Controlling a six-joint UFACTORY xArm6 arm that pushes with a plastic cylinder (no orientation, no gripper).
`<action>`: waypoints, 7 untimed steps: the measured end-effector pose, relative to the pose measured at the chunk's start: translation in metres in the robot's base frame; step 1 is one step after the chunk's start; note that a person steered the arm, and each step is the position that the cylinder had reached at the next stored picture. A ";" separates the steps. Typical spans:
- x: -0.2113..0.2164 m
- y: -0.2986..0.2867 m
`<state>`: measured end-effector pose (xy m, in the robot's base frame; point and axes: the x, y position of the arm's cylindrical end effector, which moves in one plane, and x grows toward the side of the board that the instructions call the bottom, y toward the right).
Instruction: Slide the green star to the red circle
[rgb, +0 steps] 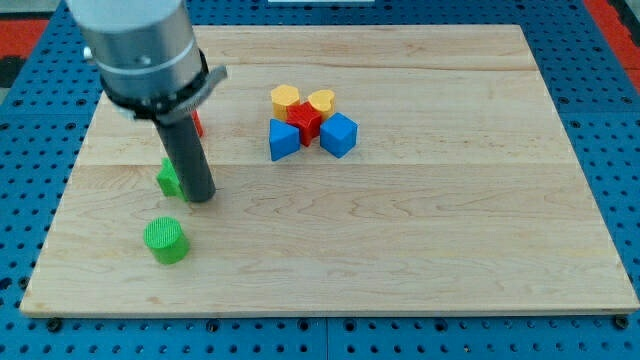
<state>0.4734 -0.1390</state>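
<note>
The green star (168, 179) lies at the view's left, partly hidden behind my rod. My tip (202, 197) is moving at or just above the board, just right of and touching the star. The red circle (197, 124) is mostly hidden behind the rod and the arm's grey body; only a red sliver shows just above the star. A green cylinder (165, 241) stands below the star, toward the view's bottom.
A cluster sits at the view's top centre: yellow hexagon (286, 98), yellow heart (321, 100), red star (306, 121), blue triangle (283, 140), blue cube (339, 134). The wooden board (450, 230) ends in an edge on all sides over blue pegboard.
</note>
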 end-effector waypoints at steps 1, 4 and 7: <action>-0.040 -0.021; -0.008 -0.099; -0.075 0.020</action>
